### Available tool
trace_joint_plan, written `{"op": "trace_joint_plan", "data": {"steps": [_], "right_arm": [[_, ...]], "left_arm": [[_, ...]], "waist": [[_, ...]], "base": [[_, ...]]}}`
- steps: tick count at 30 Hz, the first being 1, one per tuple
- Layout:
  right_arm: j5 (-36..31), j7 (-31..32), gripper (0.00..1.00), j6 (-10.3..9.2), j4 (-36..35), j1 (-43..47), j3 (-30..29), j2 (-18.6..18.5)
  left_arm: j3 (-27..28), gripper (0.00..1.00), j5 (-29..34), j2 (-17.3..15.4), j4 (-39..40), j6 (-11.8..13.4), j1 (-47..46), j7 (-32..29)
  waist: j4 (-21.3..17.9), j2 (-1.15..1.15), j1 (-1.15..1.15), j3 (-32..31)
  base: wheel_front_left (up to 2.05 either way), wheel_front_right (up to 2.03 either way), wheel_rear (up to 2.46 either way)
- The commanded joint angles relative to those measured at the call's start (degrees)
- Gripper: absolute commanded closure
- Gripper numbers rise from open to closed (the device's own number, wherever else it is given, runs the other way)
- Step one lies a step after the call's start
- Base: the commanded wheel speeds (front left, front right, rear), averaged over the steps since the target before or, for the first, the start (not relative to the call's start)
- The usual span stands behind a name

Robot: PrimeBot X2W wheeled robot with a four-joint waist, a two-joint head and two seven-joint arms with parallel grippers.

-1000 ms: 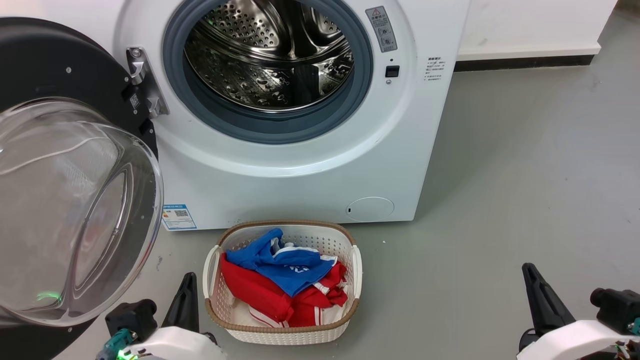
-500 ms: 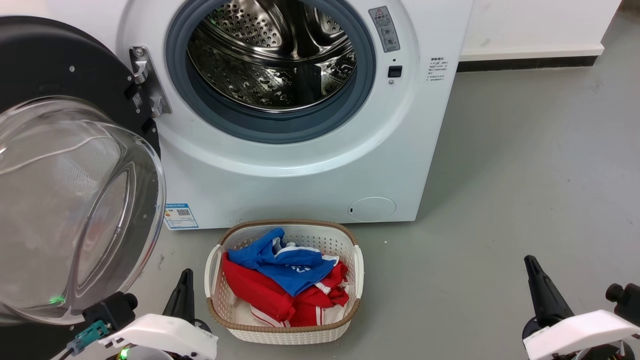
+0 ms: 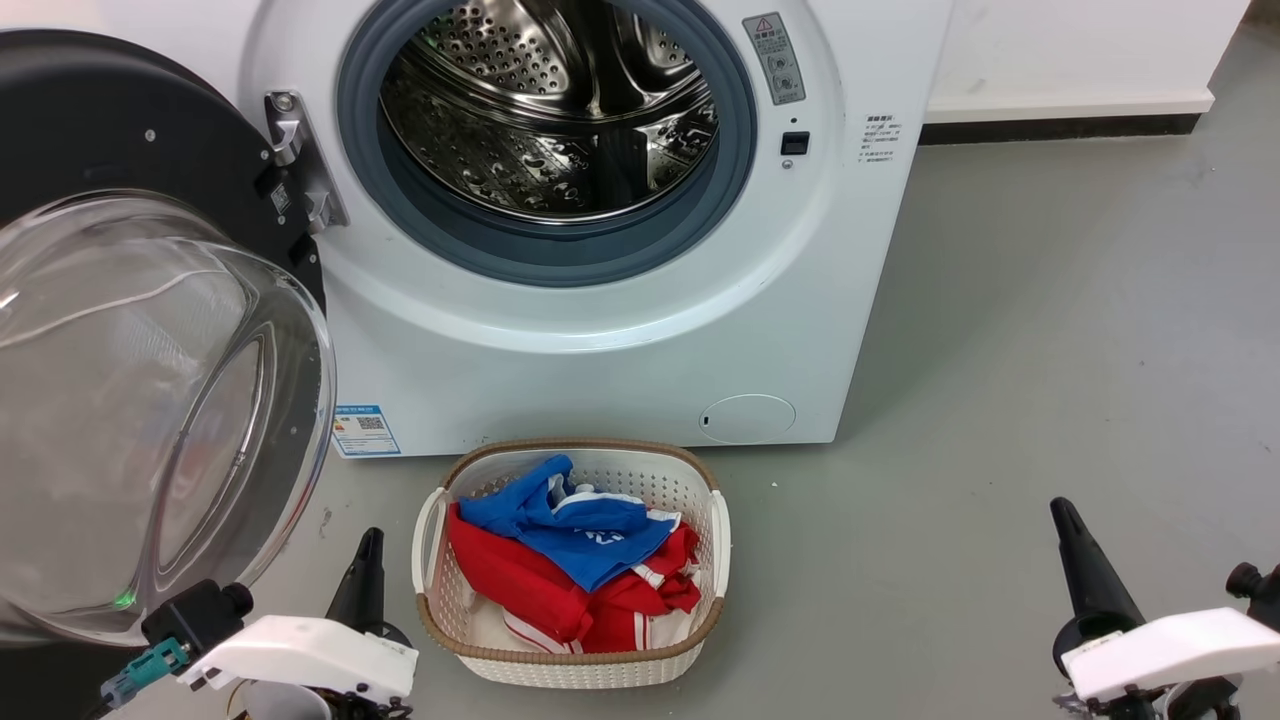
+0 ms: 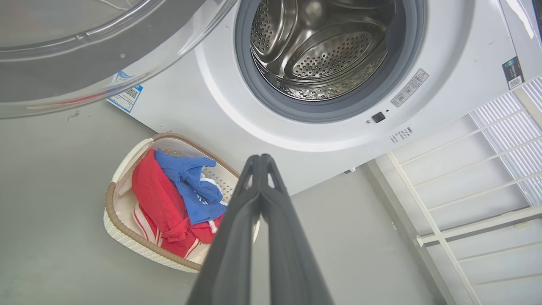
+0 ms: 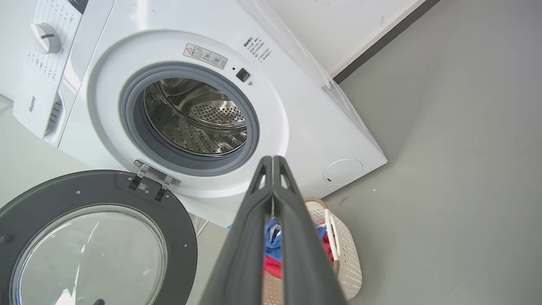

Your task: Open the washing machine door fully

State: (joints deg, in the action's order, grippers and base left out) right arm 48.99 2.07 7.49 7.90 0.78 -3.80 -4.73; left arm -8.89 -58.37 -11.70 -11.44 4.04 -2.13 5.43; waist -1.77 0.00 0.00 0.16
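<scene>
Washing machine door stays swung wide, clear of the drum mouth. I read left gripper and right gripper both pressed together, wrists shifted slightly since last frame.

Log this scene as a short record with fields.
washing machine door: swung wide open on its hinge, glass bowl bulging toward the head camera
drum: mouth uncovered, no laundry seen inside
left claw: shut, empty, apart from the door
right claw: shut, empty
basket: on the floor before the machine, holding red and blue clothes
</scene>
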Motion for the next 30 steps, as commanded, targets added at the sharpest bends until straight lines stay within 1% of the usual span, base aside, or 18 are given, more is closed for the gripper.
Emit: {"op": "trace_joint_plan", "data": {"steps": [1,21,22,30], "right_arm": [[1.3,0.1,1.00,0.00,-0.4,-1.6,-0.2,0.0],[14.5,1.5,1.00,0.01,1.6,-3.5,-1.1,0.6],[16.3,1.7,1.00,0.01,1.9,-3.7,-1.2,0.7],[20.8,2.2,1.00,0.01,2.6,-4.3,-1.5,0.9]], "left_arm": [[0.6,1.00,-0.8,0.0,0.5,-0.3,-1.5,-0.2],[5.0,1.00,-11.6,2.5,-0.4,-3.9,-2.5,-3.6],[5.6,1.00,-13.0,2.8,-0.6,-4.4,-2.6,-4.1],[7.1,1.00,-16.7,3.7,-0.9,-5.7,-2.9,-5.3]], "waist": [[0.0,0.00,0.00,0.0],[0.4,0.00,0.00,0.0],[0.5,0.00,0.00,0.0],[0.7,0.00,0.00,0.0]], "base": [[0.00,0.00,0.00],[0.00,0.00,0.00],[0.00,0.00,0.00],[0.00,0.00,0.00]]}}
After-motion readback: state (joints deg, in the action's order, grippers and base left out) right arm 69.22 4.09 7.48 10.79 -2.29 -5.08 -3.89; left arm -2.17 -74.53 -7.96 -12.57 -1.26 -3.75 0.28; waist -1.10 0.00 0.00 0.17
